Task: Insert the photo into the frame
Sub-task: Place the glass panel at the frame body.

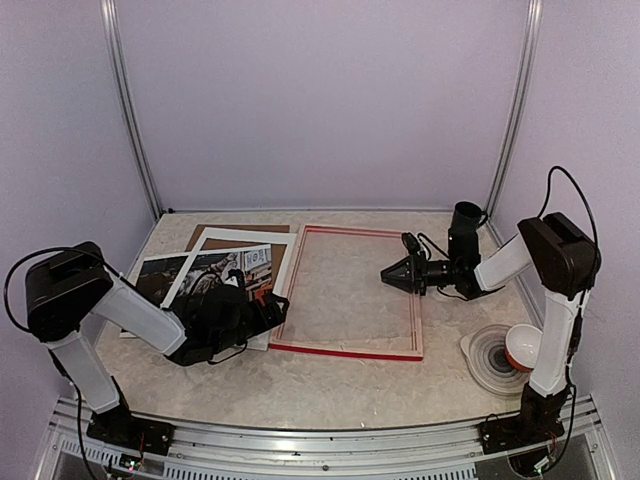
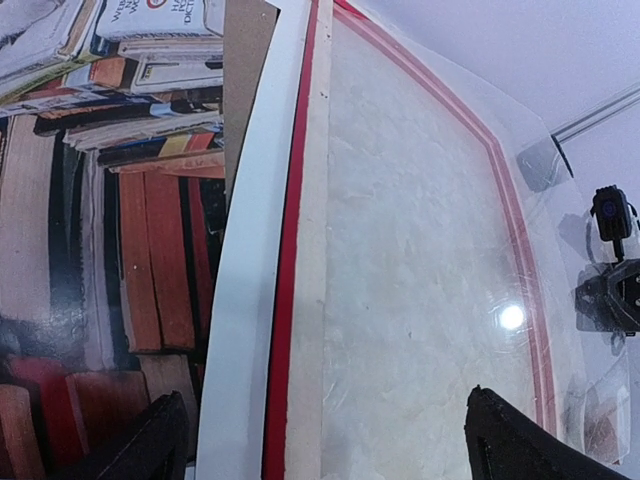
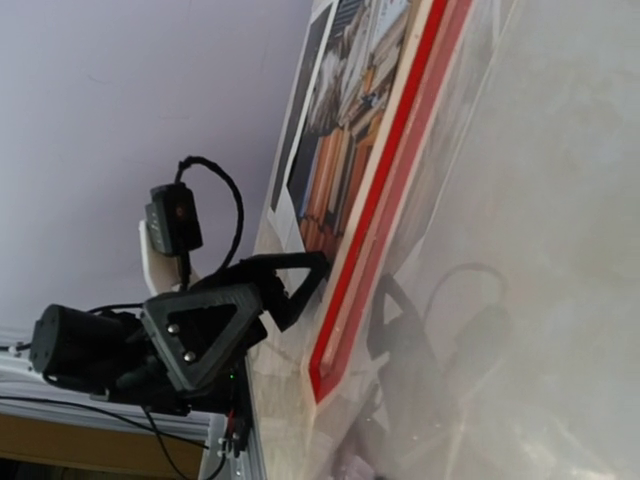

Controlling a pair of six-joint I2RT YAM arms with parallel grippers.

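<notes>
Left of the red rectangular wooden frame (image 1: 345, 350), our cat-and-books paper photo (image 1: 215, 268) lies flat, unheld; left gripper (image 2: 325, 445) gapes astride the frame's rail, ready to pinch. Right gripper (image 1: 393, 274): jaws, we can't tell.

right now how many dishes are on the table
2: a ringed plate at the near right, and a red-and-white bowl at that plate's right edge, beside the right arm. Others may be hidden.
</notes>
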